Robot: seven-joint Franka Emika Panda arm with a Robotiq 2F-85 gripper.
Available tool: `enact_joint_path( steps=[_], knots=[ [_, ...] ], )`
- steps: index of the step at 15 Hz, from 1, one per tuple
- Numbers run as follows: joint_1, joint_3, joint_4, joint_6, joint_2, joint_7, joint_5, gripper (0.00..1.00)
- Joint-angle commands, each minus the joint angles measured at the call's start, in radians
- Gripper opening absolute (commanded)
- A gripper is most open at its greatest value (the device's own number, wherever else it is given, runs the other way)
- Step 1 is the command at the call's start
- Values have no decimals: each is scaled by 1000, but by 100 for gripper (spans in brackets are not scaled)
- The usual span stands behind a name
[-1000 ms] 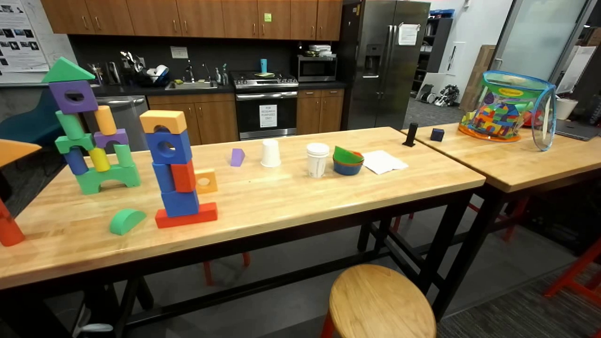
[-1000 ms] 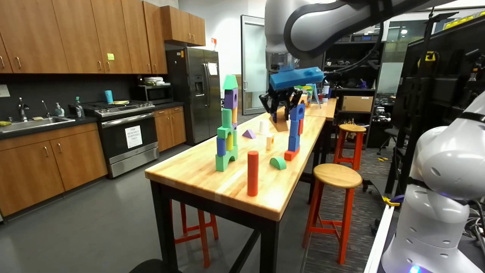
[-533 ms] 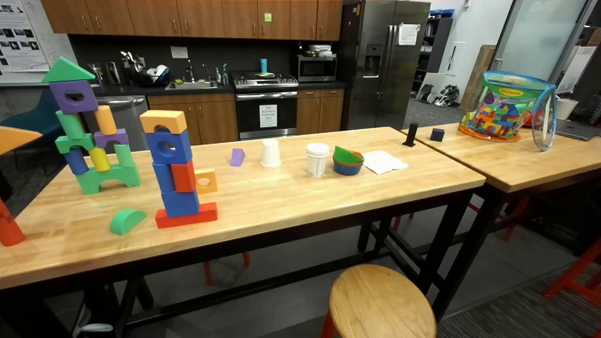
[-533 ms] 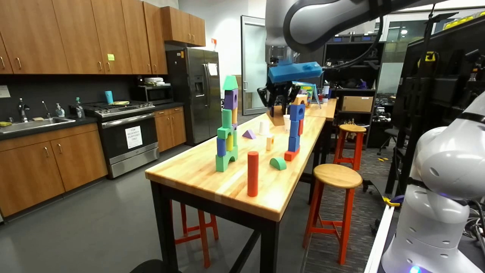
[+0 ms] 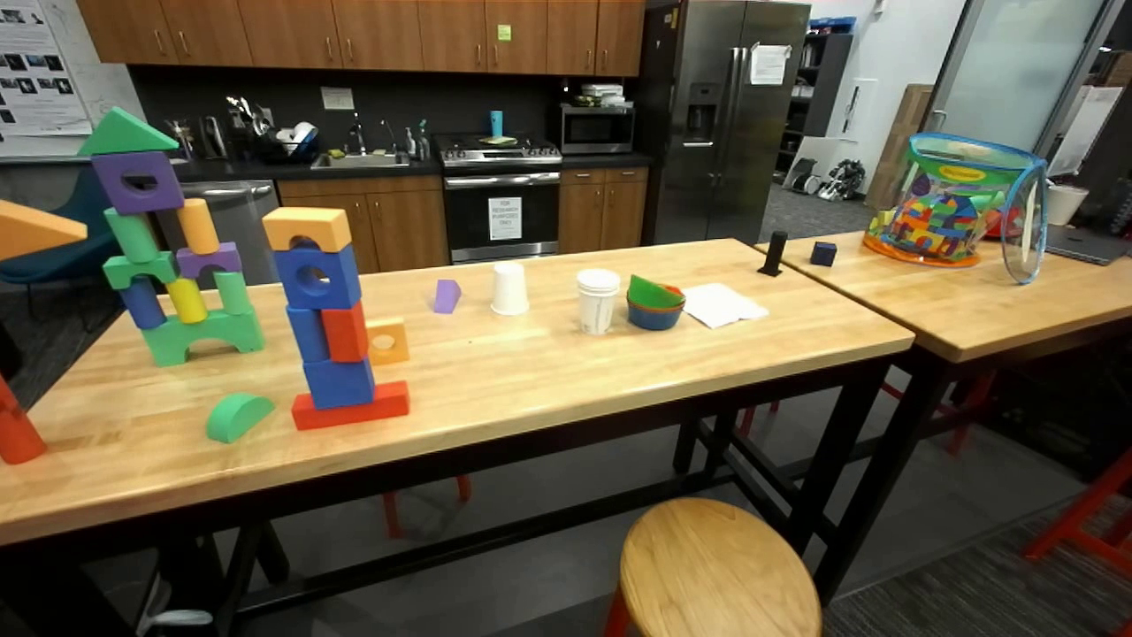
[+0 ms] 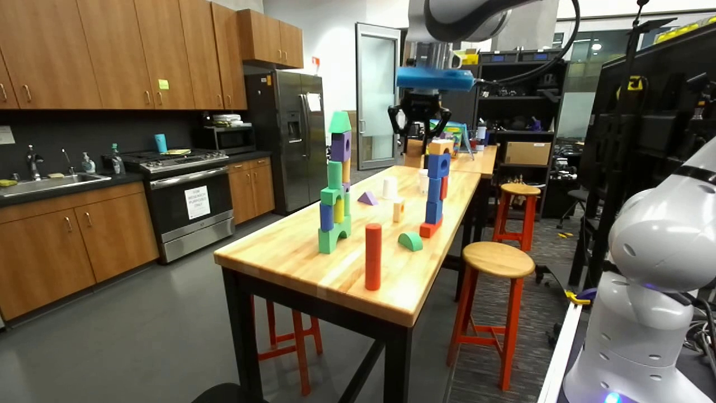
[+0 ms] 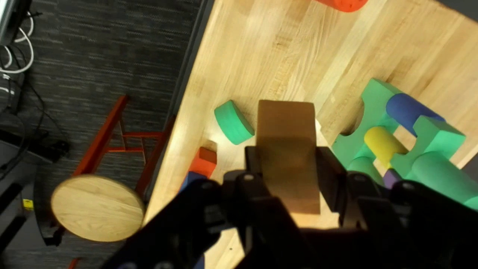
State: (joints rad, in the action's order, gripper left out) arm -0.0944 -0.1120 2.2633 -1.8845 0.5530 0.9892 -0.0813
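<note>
My gripper (image 6: 416, 144) is shut on a long orange block (image 7: 286, 123), with a dark finger (image 7: 330, 168) against each side. The block is held in the air above the table. It shows in both exterior views, at the left edge (image 5: 40, 230) and below the fingers (image 6: 414, 155); its far end has a sloped face. A tower of green, blue, yellow and purple blocks (image 5: 208, 332) topped by a green triangle stands upright. A blue and red tower (image 6: 435, 212) topped by an orange arch stands beside it. A green half-round block (image 7: 233, 123) lies below, left of the held block in the wrist view.
A red cylinder (image 6: 373, 257) stands near the table's (image 6: 279, 246) near end. A purple wedge (image 5: 447, 296), an orange block with a hole (image 5: 389, 341), white cups (image 5: 599, 305) and bowls (image 5: 654, 314) stand farther along. A stool (image 5: 721, 566) is beside the table.
My gripper has risen with the orange block and turned more upright. The block sits higher in both exterior views. The towers and other blocks have not moved.
</note>
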Motion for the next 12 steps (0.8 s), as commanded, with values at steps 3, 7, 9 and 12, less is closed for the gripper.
enact_joint_path(
  steps=[3,7,9,12],
  knots=[
    [-20,0,-5,19,5,39,3,40],
    [-17,-2,-4,18,2,39,3,15],
    [-19,-1,-3,8,-7,85,39,15],
    [-42,-12,-2,-14,-16,252,86,15]
  ],
)
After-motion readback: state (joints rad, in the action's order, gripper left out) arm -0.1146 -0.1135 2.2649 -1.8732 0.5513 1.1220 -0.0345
